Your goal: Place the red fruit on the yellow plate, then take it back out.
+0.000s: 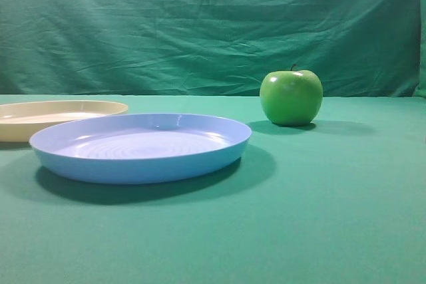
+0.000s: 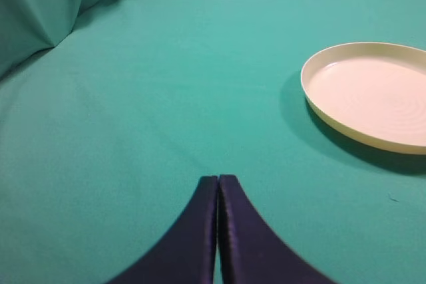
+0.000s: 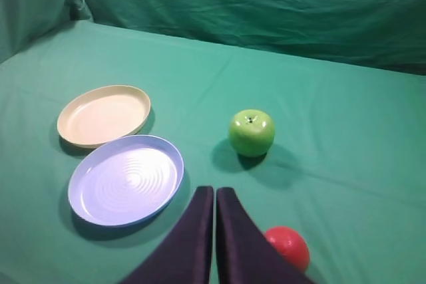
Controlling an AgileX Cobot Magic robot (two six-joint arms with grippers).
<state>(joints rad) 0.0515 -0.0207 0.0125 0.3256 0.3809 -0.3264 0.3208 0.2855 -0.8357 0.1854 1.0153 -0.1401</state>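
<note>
Red fruit (image 3: 287, 247) lies loose on the bench (image 3: 346, 138), beside the right tool (image 3: 214, 194), whose jaws are pressed together on nothing. Descending like this would probably knock it rolling, away from the yellow plate (image 3: 103, 115).

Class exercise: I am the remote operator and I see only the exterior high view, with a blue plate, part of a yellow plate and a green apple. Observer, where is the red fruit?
Observer: The red fruit lies on the cloth beside the right gripper, nearer the camera than the green apple.
Operator: Is it held?
Observer: No, the right gripper is shut and empty.
Operator: And the left?
Observer: The left gripper is shut, short of the bare yellow plate.
</note>
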